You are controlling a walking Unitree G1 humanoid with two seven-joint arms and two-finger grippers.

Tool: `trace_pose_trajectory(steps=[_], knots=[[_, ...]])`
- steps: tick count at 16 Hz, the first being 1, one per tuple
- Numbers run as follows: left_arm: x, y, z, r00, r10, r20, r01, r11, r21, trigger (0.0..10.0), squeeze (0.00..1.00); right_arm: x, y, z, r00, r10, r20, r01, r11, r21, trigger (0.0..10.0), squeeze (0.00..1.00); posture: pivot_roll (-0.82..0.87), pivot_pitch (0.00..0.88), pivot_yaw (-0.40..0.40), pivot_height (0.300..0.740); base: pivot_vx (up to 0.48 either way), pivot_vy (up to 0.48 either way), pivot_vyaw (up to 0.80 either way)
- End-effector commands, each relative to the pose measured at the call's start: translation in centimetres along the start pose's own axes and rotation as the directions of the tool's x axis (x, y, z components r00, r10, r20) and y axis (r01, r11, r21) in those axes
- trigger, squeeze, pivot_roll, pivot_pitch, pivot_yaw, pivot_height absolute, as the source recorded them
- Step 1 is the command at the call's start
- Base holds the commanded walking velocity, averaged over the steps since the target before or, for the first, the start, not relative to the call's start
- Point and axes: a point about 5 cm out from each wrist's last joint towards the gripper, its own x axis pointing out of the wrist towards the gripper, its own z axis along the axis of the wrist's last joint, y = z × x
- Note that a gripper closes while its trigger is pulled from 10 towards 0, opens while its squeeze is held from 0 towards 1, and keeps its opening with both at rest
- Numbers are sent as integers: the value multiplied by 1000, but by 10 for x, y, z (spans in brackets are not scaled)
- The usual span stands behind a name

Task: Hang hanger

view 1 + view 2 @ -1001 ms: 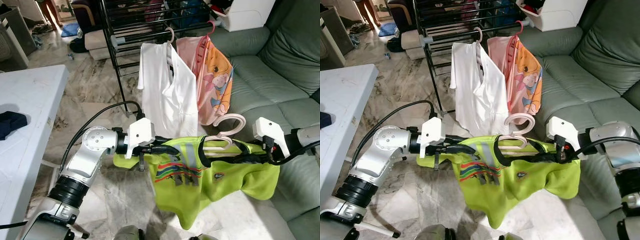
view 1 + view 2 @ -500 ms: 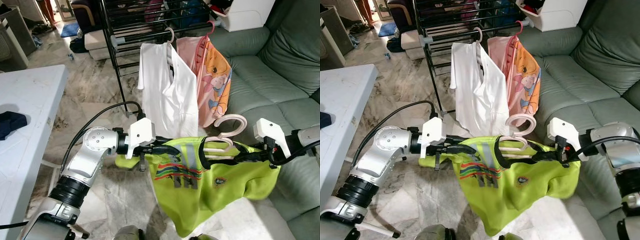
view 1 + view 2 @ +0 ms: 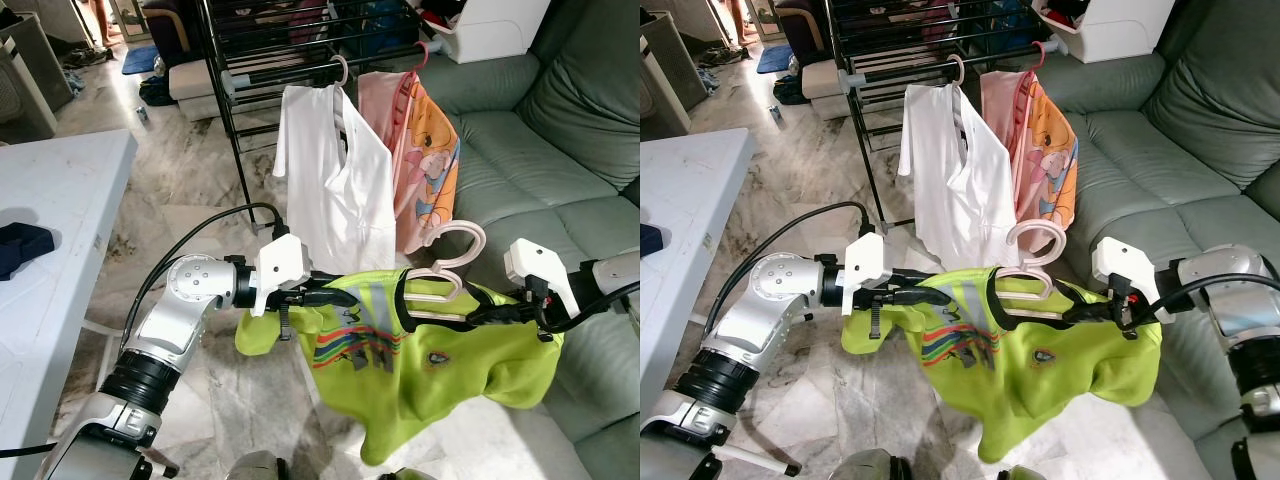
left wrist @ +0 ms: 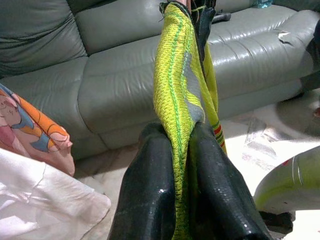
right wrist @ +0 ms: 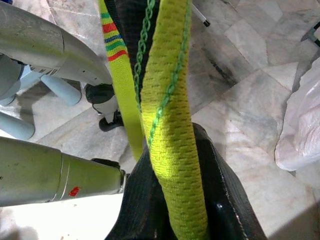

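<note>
Before the black drying rack (image 3: 300, 45), a lime mesh shirt (image 3: 420, 360) on a pale curved hanger (image 3: 450, 262) stretches between both arms, beside a white shirt (image 3: 335, 185). Left claw (image 4: 182, 165) clamps the knit shoulder, grey sofa (image 4: 115, 85) behind. Right claw (image 5: 175, 200) pinches the other shoulder above the marble floor (image 5: 240, 95).

I see a lime-green knitted mesh shirt (image 3: 420, 365) on a smooth pale-pink plastic hanger (image 3: 448, 262); the grey-green leather sofa (image 3: 540, 150) looks softly glossy, the veined marble floor (image 3: 190, 180) polished.

Lime-green shirt (image 3: 430, 370) with rainbow stripes, pale pink hanger (image 3: 447, 262), grey-green sofa (image 3: 545, 150).
</note>
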Motion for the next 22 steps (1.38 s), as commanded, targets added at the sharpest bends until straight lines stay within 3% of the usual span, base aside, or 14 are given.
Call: trace_pose_trajectory(steps=[1, 2, 3, 4, 5, 6, 10, 15, 18, 22], knots=[[-3, 2, 0, 1000, 4, -6, -4, 1000, 17, 0, 0, -1, -2, 3, 1000, -5, 22, 6, 1000, -4, 0, 0, -62, 0, 34, 740, 0, 0, 0], [-3, 1, -2, 1000, 8, -13, -7, 1000, 22, 78, 0, -1, -2, 3, 1000, -5, 22, 5, 1000, -4, 0, 0, -62, 0, 34, 740, 0, 0, 0], [-3, 3, -4, 999, 27, -24, -26, 999, 30, 7176, 0, -1, -2, 2, 1000, -5, 21, 6, 1000, -2, 0, 0, -62, 0, 34, 740, 0, 0, 0], [-3, 7, -7, 998, 59, -38, -58, 998, 26, 10000, 0, -1, -1, 1, 1000, -6, 20, 6, 1000, 0, 0, 0, -62, 0, 34, 740, 0, 0, 0], [-4, 9, -12, 996, 72, -49, -71, 997, 19, 10000, 373, 0, 0, -1, 1000, -8, 14, 8, 1000, 4, 0, 0, -62, 0, 34, 740, 0, 0, 0], [-6, 9, -16, 995, 75, -61, -75, 997, 11, 10000, 1000, 2, 1, -3, 1000, -10, 1, 10, 1000, -1, 0, 0, -61, 0, 36, 740, 0, 0, 0], [-10, 15, -30, 974, 183, -135, -179, 983, 37, 10000, 1000, 7, 0, -7, 995, -94, 39, 93, 995, 33, 0, 0, -62, 0, 36, 740, 0, 0, 0], [-18, 17, -35, 964, 212, -162, -193, 973, 128, 10000, 1000, 18, 14, -20, 998, -60, 28, 58, 996, 60, 0, 0, -62, 0, 46, 740, 0, 0, 0], [-18, 26, -37, 934, 311, -176, -282, 944, 171, 10000, 1000, 36, 19, -24, 995, -101, 22, 99, 992, 76, 0, 0, -71, 0, 48, 740, 0, 0, 0], [-22, 26, -47, 874, 458, -162, -456, 889, 55, 10000, 1000, 55, 13, -31, 936, -352, 19, 345, 925, 156, 0, 0, -74, 0, 50, 740, 0, 0, 0]])
